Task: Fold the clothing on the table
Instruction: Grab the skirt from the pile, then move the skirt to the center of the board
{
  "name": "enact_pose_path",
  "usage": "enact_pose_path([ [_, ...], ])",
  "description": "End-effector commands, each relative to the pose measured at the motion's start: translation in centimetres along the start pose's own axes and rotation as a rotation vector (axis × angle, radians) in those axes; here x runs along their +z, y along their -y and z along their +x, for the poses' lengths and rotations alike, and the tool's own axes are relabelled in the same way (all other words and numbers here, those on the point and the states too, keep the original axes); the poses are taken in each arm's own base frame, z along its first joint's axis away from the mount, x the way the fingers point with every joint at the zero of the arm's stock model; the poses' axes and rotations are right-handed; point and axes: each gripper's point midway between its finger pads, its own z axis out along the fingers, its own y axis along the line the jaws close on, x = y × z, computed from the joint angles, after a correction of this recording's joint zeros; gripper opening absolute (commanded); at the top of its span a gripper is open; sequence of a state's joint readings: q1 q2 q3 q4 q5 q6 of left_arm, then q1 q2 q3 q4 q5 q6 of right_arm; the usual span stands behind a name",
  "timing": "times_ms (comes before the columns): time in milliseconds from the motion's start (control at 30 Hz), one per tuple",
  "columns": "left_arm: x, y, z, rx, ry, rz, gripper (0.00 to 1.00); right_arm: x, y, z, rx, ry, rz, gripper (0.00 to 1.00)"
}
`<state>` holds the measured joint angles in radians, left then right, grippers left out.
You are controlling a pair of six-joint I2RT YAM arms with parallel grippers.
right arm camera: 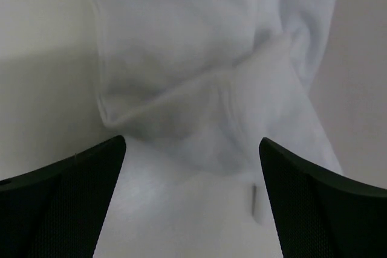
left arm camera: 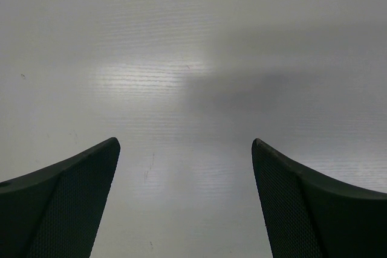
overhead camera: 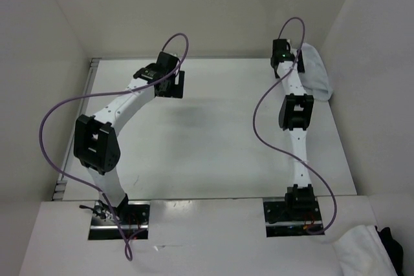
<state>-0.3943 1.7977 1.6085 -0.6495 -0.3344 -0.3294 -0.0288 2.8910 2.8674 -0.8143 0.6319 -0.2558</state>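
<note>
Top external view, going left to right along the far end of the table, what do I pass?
Black two-finger left gripper, open → black two-finger right gripper, open → small plain white soft-fabric clothing.

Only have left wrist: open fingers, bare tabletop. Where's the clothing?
Observer: At the far right corner of the table. The clothing lies bunched up there.
Operator: Right arm anywhere near it?
Observer: Right gripper is at it, open, with rumpled folds just ahead of its fingers.
Operator: And my arm?
Observer: Left gripper hangs over the far centre-left, well apart from the clothing.
</note>
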Motion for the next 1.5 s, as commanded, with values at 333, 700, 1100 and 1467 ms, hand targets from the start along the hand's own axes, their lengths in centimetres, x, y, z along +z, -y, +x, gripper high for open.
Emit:
enact_pose_path([
  [333,0.7,-0.5,0.3,-0.082,-0.025,0.012,0.96,0.1,0.8,3.8,0.035,-0.126,-0.012,0.44],
  [700,0.3,-1.2,-0.8,-0.123,0.006,-0.037,0.20,-6.9,0.1,-2.1,0.122,0.004,-0.282,0.00],
  [1100,-1.7,-2.5,-0.4,-0.072,0.032,-0.054,0.66,-34.5,-14.0,0.7,-0.430,0.079,-1.011,0.66],
  [1467,-3.0,0.4,-1.0,-0.082,0.079,0.200,1.00,-39.2,-2.8,-0.9,-0.208,0.210,-0.847,1.00],
])
